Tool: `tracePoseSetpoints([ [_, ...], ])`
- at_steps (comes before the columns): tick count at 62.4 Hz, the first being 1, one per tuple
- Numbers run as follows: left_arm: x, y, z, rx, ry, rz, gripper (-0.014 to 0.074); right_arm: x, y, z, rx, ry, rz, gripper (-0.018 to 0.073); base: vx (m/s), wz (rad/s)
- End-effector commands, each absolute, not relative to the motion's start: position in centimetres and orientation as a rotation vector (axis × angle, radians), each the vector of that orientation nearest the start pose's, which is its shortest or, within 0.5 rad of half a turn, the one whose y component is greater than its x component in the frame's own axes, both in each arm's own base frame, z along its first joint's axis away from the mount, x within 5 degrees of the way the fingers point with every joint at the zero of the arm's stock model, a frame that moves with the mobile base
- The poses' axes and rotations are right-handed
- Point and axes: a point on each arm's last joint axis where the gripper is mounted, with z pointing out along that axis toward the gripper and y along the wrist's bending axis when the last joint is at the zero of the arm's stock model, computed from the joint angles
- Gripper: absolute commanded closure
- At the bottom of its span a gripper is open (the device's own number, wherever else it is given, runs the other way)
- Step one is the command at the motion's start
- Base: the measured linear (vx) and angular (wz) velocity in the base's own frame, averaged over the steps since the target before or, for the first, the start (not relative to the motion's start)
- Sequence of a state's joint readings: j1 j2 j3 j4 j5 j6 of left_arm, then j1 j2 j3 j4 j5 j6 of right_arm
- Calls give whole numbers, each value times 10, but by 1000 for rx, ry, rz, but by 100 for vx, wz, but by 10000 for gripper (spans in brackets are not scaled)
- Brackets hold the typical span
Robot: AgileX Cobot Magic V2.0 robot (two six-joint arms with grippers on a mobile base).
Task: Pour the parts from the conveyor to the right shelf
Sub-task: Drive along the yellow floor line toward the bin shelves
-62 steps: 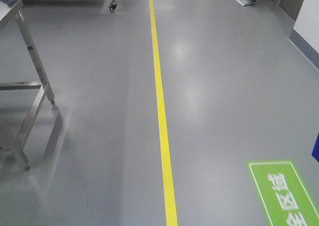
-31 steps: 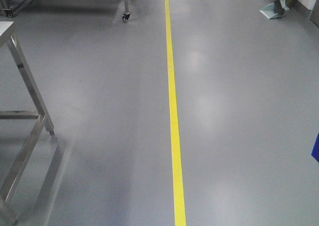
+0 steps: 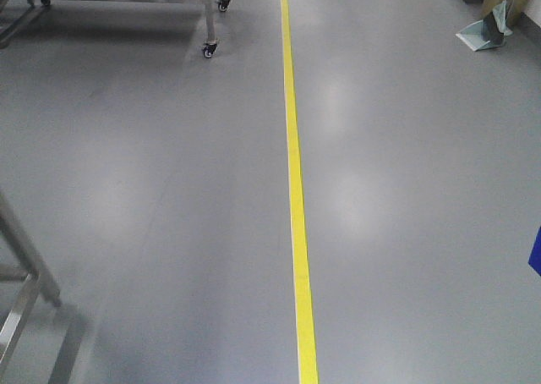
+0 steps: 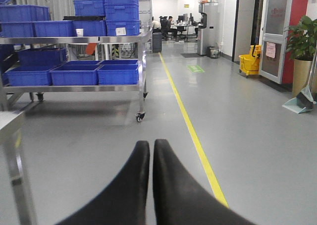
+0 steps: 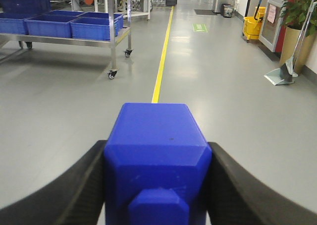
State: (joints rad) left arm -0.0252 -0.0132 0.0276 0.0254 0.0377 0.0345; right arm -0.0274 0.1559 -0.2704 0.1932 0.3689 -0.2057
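Delivery looks midway: right fingers (image 5: 247,185) grip one blue part (image 5: 157,145), left fingers (image 4: 129,185) are pressed together, empty; shelf (image 4: 74,88) ahead, pouring not yet done.

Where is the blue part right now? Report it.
Right wrist view, bottom centre: the blue part is clamped in the right gripper, with the yellow floor line running ahead of it.

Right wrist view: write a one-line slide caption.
Right gripper clamps a blue part above grey floor, yellow line ahead.
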Motion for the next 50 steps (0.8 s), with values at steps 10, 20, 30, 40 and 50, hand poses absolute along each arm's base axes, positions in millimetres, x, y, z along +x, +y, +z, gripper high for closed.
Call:
tracePoseSetpoints([
  [10, 56, -2, 198, 60, 1477, 23, 603, 58, 4, 278, -41, 1633, 7, 568, 78, -9],
  [20, 56, -2, 198, 60, 1477, 23, 603, 58, 4, 278, -41, 1633, 7, 568, 77, -6],
  [30, 56, -2, 198, 60, 1477, 23, 603, 58, 4, 278, -41, 1633, 7, 568, 78, 1],
  [40, 56, -2, 198, 60, 1477, 23, 603, 58, 4, 278, -41, 1633, 7, 568, 79, 6],
  [50, 56, -2, 198, 60, 1477, 23, 603, 58, 4, 278, -41, 1633, 7, 568, 78, 5],
])
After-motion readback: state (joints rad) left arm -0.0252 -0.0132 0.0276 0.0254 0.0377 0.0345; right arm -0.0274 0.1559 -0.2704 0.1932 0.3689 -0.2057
